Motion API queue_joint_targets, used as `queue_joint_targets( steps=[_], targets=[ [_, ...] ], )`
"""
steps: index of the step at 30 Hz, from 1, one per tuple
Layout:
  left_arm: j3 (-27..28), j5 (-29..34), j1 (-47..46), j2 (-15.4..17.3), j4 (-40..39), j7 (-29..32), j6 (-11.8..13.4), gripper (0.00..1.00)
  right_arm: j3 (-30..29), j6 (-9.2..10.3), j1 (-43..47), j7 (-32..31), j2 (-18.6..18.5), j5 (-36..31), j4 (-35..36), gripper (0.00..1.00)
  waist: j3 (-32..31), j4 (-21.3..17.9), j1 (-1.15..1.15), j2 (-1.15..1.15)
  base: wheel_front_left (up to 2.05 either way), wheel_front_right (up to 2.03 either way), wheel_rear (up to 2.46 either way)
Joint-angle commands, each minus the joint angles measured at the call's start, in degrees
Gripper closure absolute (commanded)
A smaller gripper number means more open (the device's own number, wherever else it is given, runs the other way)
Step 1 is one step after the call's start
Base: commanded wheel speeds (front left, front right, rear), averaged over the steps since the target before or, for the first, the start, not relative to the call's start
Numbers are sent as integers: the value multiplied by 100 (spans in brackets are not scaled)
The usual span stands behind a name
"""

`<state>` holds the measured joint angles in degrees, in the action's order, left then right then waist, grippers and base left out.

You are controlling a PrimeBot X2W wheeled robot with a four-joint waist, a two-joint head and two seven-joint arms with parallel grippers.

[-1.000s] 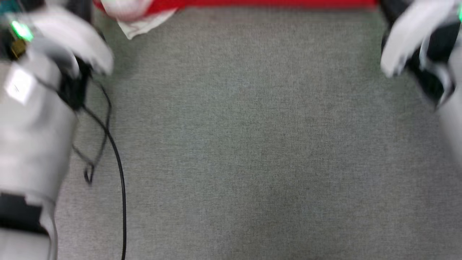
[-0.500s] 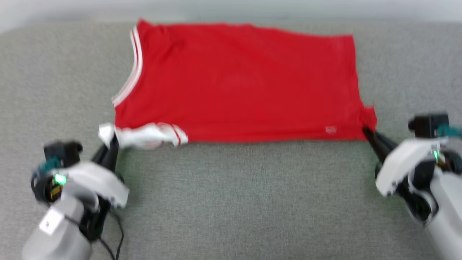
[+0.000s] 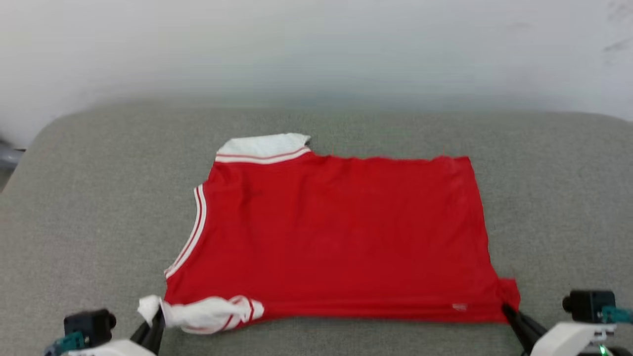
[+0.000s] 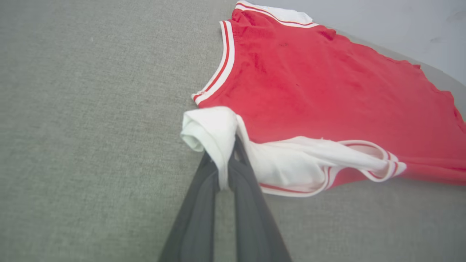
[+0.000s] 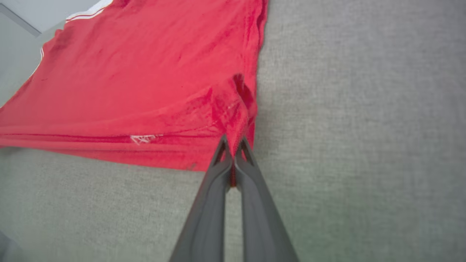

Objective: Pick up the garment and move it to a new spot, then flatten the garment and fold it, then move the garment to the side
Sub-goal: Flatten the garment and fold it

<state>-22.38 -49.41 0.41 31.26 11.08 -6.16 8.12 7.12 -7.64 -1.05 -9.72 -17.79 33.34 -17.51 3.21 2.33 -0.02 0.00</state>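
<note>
Across the middle of the grey cloth-covered table (image 3: 79, 198) we have the garment (image 3: 341, 232) lying spread out. Its red body is mostly flat, the collar end to our left and the hem to our right, and its near edge is drawn into a fairly straight line.

That line explains our hold. Our left pincer (image 3: 158, 314) is clamped on the near white sleeve (image 3: 212, 311), which bunches and twists toward the grip. Our right pincer (image 3: 506, 308) is closed tight on the near hem corner (image 3: 509, 294), where the red cloth puckers just beside the small white logo (image 3: 459, 307). Gripping both ends of one edge, we judge, lets us stretch the thin cloth as it settles.

At the far side, the other white sleeve (image 3: 262, 144) lies flat beyond the striped trim (image 3: 190, 237). We judge the flattening nearly done, though the bunched sleeve wants smoothing before any fold.
</note>
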Motion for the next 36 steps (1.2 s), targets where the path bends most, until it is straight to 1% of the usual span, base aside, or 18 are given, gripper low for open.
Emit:
queue_joint_targets(
  steps=[1,7,8,10,14,18,23,28,36],
  targets=[
    [66,-80,350,158,-245,136,218,100,-272,28,385,-160,68,-136,222,100,-193,-10,2,0,0,0,0],
    [87,-303,1150,343,-1058,531,607,100,-935,28,1347,-736,539,-481,1010,100,-344,33,2,0,0,0,0],
    [87,-303,1150,343,-1058,531,607,100,-935,28,1347,-736,539,-481,1010,100,-344,33,2,0,0,0,0],
    [154,-349,1291,396,-1279,557,730,100,-1155,27,1580,-899,699,-570,1261,100,-352,52,2,0,0,0,0],
    [214,-420,1514,441,-1556,614,856,100,-1497,27,1873,-1172,1003,-647,1679,100,-341,62,2,0,0,0,0],
    [172,-368,1328,437,-1618,649,816,100,-1556,27,1823,-1385,1080,-821,1868,100,-316,43,2,0,0,0,0],
    [-6,-218,787,373,-1369,729,624,100,-1540,23,1442,-1510,1033,-932,1832,100,-203,21,2,0,0,0,0],
    [-96,-95,84,253,-948,688,381,100,-1292,21,869,-1526,908,-937,1590,100,64,-33,2,0,0,0,0],
    [-245,70,-906,15,-224,621,-11,100,-913,21,16,-1363,706,-878,1079,100,636,-15,2,0,0,0,0]
  ],
)
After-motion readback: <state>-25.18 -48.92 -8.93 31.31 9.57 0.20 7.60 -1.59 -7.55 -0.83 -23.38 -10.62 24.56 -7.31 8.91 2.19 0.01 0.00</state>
